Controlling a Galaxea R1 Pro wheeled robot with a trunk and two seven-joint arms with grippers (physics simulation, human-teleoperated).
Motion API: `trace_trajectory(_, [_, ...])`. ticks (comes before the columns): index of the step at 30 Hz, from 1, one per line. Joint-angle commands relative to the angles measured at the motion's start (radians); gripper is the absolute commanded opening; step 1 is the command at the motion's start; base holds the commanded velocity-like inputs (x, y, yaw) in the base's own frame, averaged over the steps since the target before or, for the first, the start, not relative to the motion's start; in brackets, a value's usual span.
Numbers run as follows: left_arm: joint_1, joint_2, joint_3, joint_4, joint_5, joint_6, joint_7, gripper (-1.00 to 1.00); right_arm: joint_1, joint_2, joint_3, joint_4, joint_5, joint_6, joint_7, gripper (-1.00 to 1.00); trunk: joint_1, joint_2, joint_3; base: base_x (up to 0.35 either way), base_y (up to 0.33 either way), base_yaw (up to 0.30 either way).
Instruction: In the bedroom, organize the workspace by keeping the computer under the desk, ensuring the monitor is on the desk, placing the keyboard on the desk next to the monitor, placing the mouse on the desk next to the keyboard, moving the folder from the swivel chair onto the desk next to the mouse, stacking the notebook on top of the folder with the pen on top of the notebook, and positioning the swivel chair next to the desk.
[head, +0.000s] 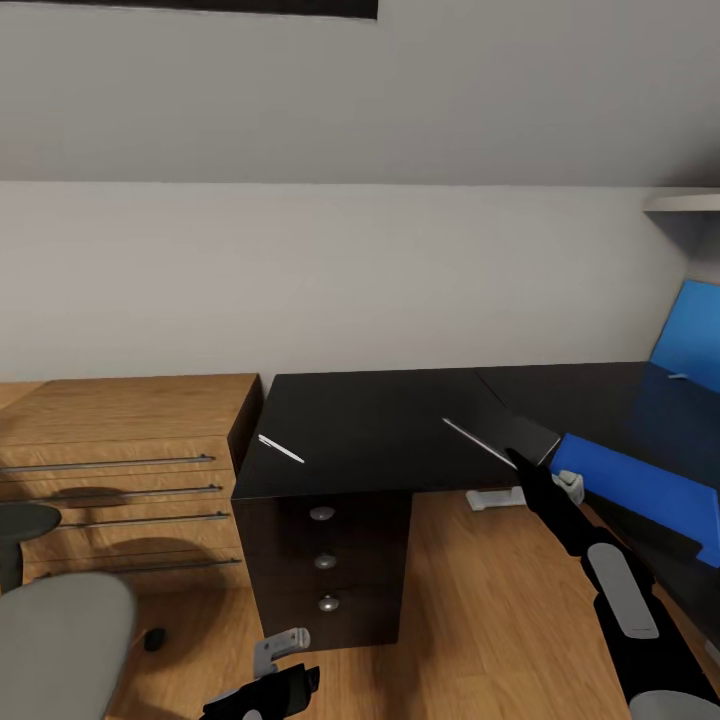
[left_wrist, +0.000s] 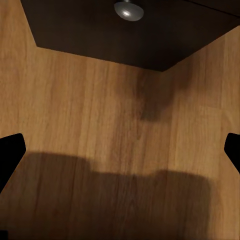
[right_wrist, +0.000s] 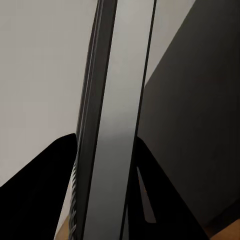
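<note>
One notebook (head: 500, 440) clamped edge-up in right pincer (head: 520, 462), long axis across desk (head: 380, 430); left pincer (left_wrist: 120, 150) agape, empty.

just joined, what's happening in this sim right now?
The right gripper is clamped on the edge of a slim dark rectangular notebook, holding it tilted over the long black desk. In the right wrist view the fingers pinch the notebook's thin edge. A flat bright blue folder already lies on the desk to the right. The left gripper hangs low over the wooden floor, open and empty. The grey swivel chair's seat sits at lower left.
</note>
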Motion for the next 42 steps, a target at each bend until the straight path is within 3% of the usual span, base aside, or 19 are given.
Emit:
trace_trajectory(1, [-0.001,0.000,-0.002,-0.001,0.011,0.002,0.009,1.00,-0.001,-0.001,-0.002,0.000,-0.007,0.008,0.001,-1.00,0.000,0.000,-0.001,0.000,0.000,0.000])
trace_trajectory(14, [-0.001,-0.001,-0.003,-0.001,0.011,0.001,0.010,1.00,0.000,-0.031,-0.004,0.000,-0.011,0.008,0.000,-1.00,0.000,0.000,-0.001,0.000,0.000,-0.039])
trace_trajectory(38, [-0.001,-0.001,-0.003,-0.001,0.010,0.001,0.009,1.00,0.000,-0.034,-0.007,0.003,-0.011,0.008,0.000,-1.00,0.000,0.000,-0.001,0.000,0.000,-0.255])
trace_trajectory(42, [-0.001,-0.001,-0.003,-0.001,0.010,0.002,0.008,1.00,0.000,-0.034,-0.021,0.003,-0.011,0.009,0.000,-1.00,0.000,0.000,-0.001,0.000,0.000,-0.267])
